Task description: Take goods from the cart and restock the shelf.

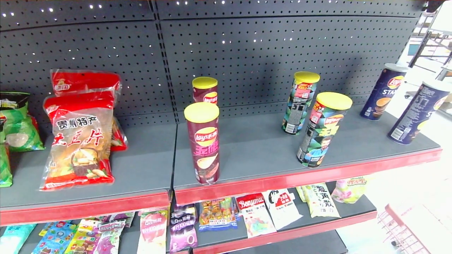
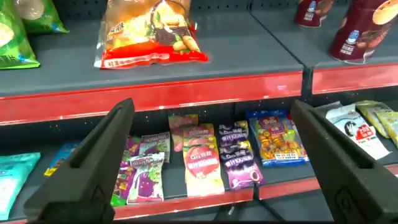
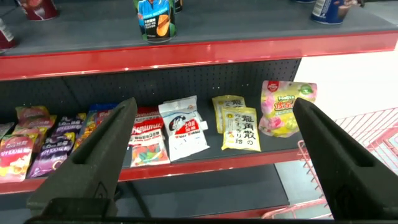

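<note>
Shelf [image 1: 254, 148] room is free by the chip cans [image 1: 203, 141], so both wide, empty jaws should grab from the red cart [image 1: 399, 225].

bright glare washes out the floor [image 1: 416, 187] at right; pegboard [image 1: 247, 46] holes glow.

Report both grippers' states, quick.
Left gripper: open, holding nothing.
Right gripper: open, holding nothing.
</note>
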You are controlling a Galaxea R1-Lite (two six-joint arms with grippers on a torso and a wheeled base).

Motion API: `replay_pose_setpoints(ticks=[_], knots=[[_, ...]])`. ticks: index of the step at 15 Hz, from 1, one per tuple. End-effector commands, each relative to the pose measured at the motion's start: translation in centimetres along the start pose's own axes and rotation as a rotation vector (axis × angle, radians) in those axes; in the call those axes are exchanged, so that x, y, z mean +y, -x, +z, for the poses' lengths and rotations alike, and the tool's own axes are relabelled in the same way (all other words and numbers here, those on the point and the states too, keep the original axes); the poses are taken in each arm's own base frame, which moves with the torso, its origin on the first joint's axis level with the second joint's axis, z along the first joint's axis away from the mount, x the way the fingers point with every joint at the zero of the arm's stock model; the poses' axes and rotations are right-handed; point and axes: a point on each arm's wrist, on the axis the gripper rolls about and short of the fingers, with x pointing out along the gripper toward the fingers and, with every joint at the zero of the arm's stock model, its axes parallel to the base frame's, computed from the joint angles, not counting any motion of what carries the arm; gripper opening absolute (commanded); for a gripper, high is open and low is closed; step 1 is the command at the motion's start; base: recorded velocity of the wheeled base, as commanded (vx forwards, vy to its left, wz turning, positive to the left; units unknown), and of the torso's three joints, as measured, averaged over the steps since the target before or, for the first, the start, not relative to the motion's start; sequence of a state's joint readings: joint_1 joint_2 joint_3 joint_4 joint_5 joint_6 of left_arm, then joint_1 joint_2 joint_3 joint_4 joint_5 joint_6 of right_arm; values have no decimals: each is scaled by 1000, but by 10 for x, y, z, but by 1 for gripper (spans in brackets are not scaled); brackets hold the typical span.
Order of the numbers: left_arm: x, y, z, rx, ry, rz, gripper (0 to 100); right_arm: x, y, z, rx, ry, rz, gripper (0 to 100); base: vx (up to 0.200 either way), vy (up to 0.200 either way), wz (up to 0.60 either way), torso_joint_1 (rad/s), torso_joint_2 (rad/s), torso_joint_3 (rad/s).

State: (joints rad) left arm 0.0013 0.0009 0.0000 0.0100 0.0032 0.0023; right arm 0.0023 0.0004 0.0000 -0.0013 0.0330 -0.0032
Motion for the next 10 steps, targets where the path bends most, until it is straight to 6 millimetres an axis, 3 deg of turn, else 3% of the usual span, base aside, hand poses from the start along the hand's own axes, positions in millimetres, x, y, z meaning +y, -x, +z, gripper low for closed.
replay_pose_setpoints(ticks=[1,10], knots=[[0,0,0,3,-1,0,100,0,0,0,-1,0,-2,100,0,-200,0,22,12,2],[0,0,0,3,-1,0,100,0,0,0,-1,-2,0,100,0,-200,0,7,5,1]])
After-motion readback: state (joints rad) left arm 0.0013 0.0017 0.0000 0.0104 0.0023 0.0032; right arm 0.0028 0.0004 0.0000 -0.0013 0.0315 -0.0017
